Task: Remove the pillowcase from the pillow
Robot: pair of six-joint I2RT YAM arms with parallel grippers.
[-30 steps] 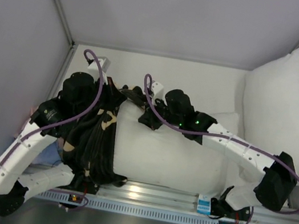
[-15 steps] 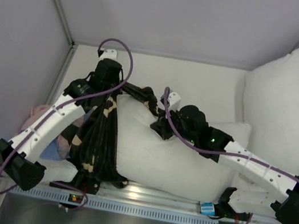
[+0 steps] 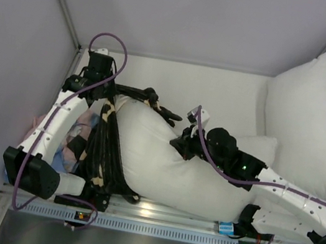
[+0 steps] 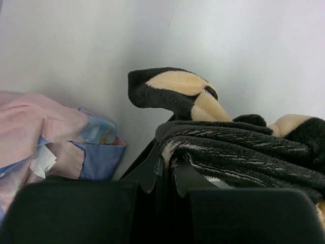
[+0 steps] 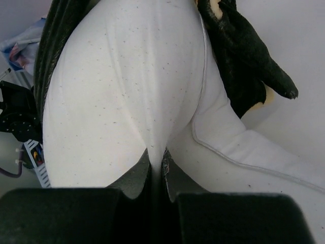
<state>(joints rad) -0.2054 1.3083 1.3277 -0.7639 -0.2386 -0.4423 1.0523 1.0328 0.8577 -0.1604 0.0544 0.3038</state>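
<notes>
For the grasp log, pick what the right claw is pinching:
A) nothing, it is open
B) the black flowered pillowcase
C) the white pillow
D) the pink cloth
C: in the right wrist view the right claw is closed on a pinched fold of the white pillow, while the pillowcase lies off to the side, outside its grip.

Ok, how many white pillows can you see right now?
2. One pillow lies mid-table, pinched by the right gripper. The other pillow leans against the right wall. No others are visible.
</notes>
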